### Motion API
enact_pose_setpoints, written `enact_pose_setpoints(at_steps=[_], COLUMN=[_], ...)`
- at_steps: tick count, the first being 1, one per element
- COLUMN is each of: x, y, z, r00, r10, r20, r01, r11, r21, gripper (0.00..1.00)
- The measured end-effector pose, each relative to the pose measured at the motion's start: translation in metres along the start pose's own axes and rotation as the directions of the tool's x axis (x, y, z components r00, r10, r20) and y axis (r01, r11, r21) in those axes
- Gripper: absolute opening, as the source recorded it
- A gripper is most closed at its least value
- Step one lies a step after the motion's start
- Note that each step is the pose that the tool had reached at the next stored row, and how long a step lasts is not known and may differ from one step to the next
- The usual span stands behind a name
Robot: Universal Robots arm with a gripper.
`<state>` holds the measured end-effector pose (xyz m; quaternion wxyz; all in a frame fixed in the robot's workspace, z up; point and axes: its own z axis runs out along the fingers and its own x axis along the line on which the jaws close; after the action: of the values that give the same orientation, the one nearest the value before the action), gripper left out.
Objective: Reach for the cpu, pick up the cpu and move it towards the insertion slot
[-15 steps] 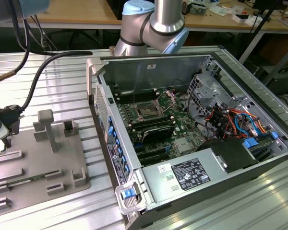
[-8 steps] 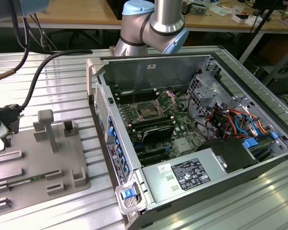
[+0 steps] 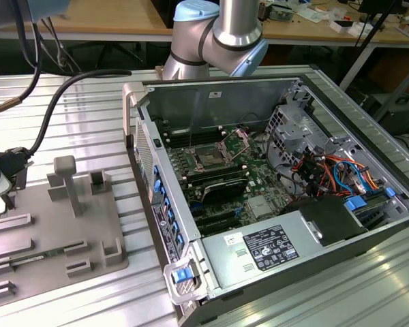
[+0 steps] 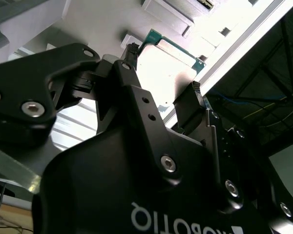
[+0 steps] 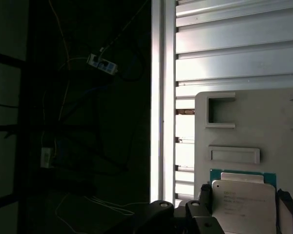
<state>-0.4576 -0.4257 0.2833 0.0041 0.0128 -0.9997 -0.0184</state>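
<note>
the black gripper (image 4: 163,70) is closest in the second wrist view. its two fingers (image 4: 193,97) are narrow, one on each side of the cpu (image 4: 168,61), touching its edges and holding it. the cpu is at the grey tray (image 5: 283,126); i cannot tell if it is lifted off. in the exterior view the tray sits on the ribbed metal surface (image 3: 88,129), well apart from the insertion slot (image 3: 210,158) inside the open computer case (image 3: 211,95)
</note>
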Motion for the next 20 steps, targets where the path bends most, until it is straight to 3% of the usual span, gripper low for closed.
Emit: enact_pose_setpoints(at_steps=[20], x=[0.0001], y=[0.0003], z=[-0.0063], r00=[1.0000], r10=[0.000], r20=[0.0001], r01=[0.000], r11=[1.0000], r21=[0.0000], gripper=[0.55])
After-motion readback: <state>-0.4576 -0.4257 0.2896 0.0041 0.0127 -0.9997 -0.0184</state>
